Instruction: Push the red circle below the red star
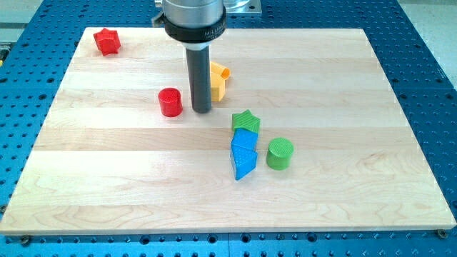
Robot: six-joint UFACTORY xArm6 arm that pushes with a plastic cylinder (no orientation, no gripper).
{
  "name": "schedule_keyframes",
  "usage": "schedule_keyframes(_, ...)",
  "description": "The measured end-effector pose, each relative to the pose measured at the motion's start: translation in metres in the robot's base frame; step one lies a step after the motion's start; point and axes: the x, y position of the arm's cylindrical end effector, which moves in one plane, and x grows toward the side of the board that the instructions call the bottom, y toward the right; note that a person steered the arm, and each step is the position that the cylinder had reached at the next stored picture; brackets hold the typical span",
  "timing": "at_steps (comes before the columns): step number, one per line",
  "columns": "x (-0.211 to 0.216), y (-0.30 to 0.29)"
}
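The red circle (171, 102) stands on the wooden board (107, 164), left of the middle. The red star (107, 41) lies near the board's top left corner, well up and to the left of the circle. My tip (202, 111) rests on the board just to the right of the red circle, with a small gap between them. The rod rises from there to the arm's round head at the view's top.
A yellow block (220, 78) sits right behind the rod, partly hidden. A green star (246, 121), a blue block (243, 155) and a green cylinder (280, 153) cluster right of the middle. A blue perforated table surrounds the board.
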Motion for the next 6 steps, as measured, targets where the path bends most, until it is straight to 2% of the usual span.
schedule_keyframes(1,0.0,-0.067)
schedule_keyframes(3,-0.1,-0.173)
schedule_keyframes(4,-0.114,-0.188)
schedule_keyframes(6,-0.11,-0.195)
